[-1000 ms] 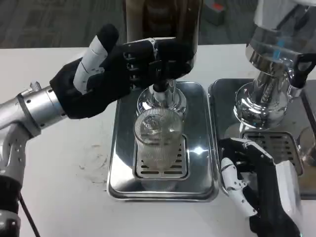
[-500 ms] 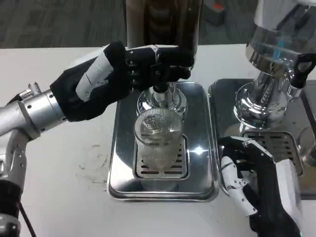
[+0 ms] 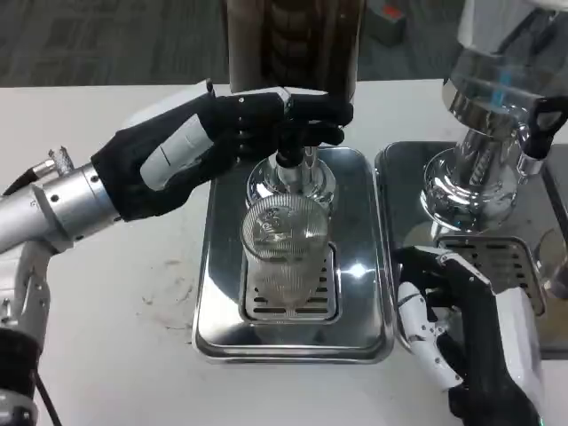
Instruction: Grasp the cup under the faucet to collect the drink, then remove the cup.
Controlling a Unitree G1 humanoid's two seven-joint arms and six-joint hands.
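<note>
Two robot hands are showing: the left robot hand [image 3: 231, 133] is holding its fingers at the faucet [image 3: 291, 151] at the far end of the steel tray [image 3: 222, 266], seemingly working the filling step. The ribbed clear cup [image 3: 284, 253] is standing on the grate just nearer than that hand, untouched. The right robot hand [image 3: 461, 328] is waiting with fingers apart, right of the cup. Next, that hand needs to grip the cup.

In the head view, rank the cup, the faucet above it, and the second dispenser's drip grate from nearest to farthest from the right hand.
From the right hand:
1. Second dispenser's drip grate, just above the hand on the right tray.
2. Cup, to the left on the middle tray's grate.
3. Faucet, farther up-left, where the left hand reaches.
</note>
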